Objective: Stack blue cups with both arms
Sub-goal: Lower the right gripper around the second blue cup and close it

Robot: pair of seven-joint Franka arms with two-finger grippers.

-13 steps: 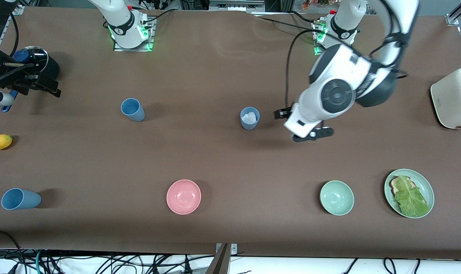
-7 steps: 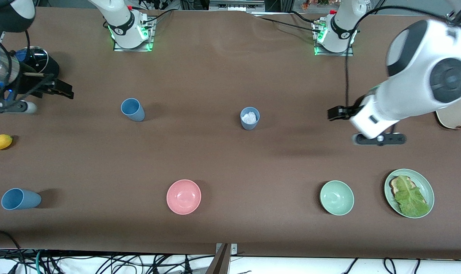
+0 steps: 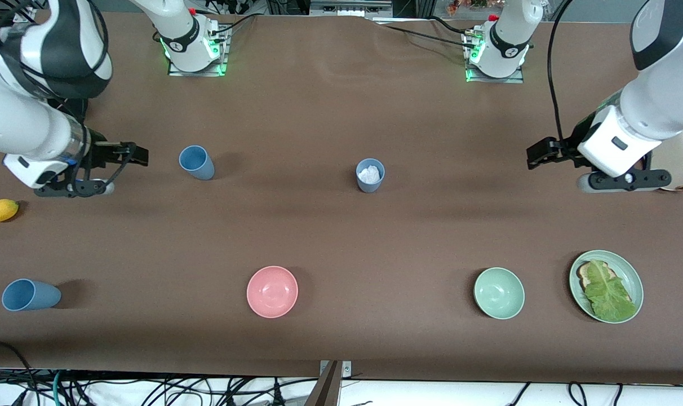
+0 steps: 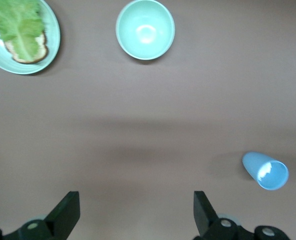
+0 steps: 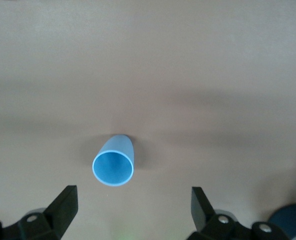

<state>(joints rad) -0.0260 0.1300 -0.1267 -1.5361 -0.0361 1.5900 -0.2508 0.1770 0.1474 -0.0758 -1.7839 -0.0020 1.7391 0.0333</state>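
Three blue cups stand apart on the table [image 3: 330, 237]: one [image 3: 196, 162] near the right gripper [image 3: 128, 153], one holding something white [image 3: 369, 175] mid-table, one [image 3: 29, 295] nearest the front camera at the right arm's end. Both grippers hang empty with fingers spread wide, the left gripper [image 3: 541, 152] at its own end. A pink bowl [image 3: 272, 291] and pale green bowl [image 3: 499, 292] sit nearer the camera.

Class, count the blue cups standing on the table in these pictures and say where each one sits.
3. One empty cup stands by the right gripper; one holding something white mid-table; one at the right arm's end, nearest the front camera. None appears hidden.
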